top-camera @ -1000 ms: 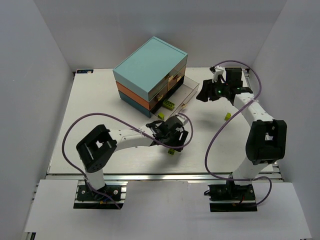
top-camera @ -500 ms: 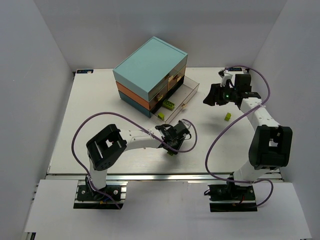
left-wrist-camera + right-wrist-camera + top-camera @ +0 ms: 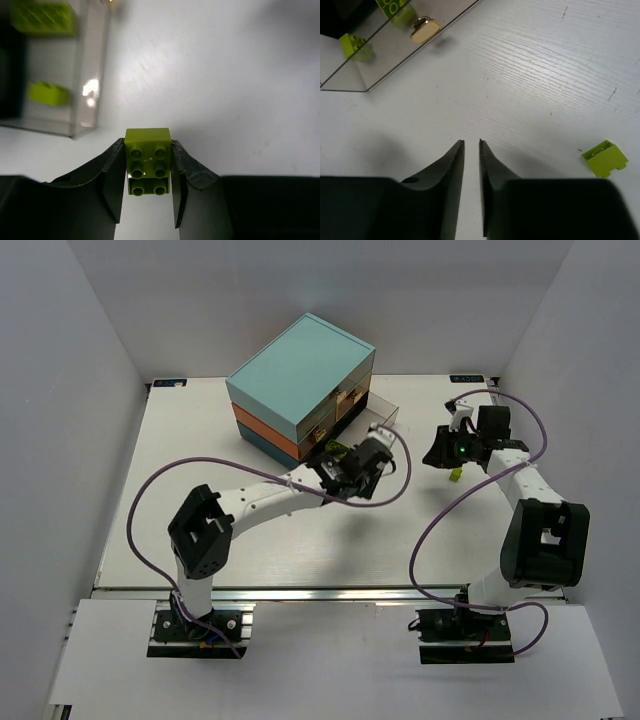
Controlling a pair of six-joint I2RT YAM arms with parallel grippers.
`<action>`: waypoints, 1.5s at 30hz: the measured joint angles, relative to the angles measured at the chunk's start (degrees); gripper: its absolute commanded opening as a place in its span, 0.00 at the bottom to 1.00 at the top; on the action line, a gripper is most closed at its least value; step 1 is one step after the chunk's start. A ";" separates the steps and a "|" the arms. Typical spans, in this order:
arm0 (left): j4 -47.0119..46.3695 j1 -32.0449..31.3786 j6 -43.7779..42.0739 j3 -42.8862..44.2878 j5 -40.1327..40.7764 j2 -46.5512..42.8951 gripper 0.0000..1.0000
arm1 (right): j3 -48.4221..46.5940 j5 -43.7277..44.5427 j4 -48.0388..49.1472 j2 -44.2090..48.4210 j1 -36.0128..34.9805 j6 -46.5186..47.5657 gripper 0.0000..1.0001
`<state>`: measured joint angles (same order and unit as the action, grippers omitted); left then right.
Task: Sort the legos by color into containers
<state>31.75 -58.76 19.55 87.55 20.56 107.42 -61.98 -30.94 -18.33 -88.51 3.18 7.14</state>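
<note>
Sorting in progress, seen from above and from both wrists. The left claw [image 3: 148,149] is closed on a yellow-green brick [image 3: 147,162], gripping its two long sides with the studs facing the wrist camera. It hangs above the bench [image 3: 200,470], just right of the clear drawer [image 3: 92,65]. That drawer stands pulled out from the bottom of the chest [image 3: 300,370], at the far middle of the bench. Two stored bricks [image 3: 47,93] of the same yellow-green already lie inside it.

The right claw [image 3: 471,145] is narrow, its fingers drawn nearly together with only a slit between them, and it holds nothing. It hovers low over bare bench on the right. A loose brick [image 3: 605,159], also yellow-green, lies just beside it on the right, untouched and tilted.

Progress, as a judgement: the yellow-green lot is about half done, with two bricks stored, one in hand close to the drawer, and one yet to be picked up. No brick of any other colour is in view. The upper drawers are closed and their contents hidden, so how far the other colours have come cannot be told.
</note>
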 measured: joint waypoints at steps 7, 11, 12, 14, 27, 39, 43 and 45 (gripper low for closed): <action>-0.42 6.84 -7.10 12.20 7.65 3.13 0.08 | 1.90 1.92 -0.37 1.55 0.50 1.44 0.46; -0.04 10.36 -8.87 17.57 10.40 10.03 0.18 | 1.92 2.69 -0.35 1.84 0.85 2.01 0.56; 0.20 11.13 -9.18 18.29 10.58 11.69 0.25 | 2.05 2.93 -0.28 1.92 0.92 2.21 0.60; 1.07 12.35 -9.62 19.37 10.62 14.69 0.53 | 2.58 3.52 -0.20 2.12 0.98 2.47 0.66; 5.73 13.66 -8.94 28.09 8.33 19.10 0.69 | 2.49 15.65 -0.52 0.11 1.42 2.25 0.69; -5.25 13.03 0.68 -6.99 -6.16 -15.93 0.48 | -1.31 31.41 -0.63 -10.14 1.46 0.96 0.62; -8.31 12.90 6.47 -20.41 -7.65 -26.84 0.51 | -2.62 32.65 -0.15 -12.41 1.46 0.55 0.46; -9.53 12.90 9.27 -26.40 -7.82 -31.01 0.51 | -3.45 32.68 0.46 -14.40 1.46 0.35 0.36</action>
<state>22.22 -45.87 28.82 61.14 12.73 76.40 -65.43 1.74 -17.87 -102.91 4.64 7.49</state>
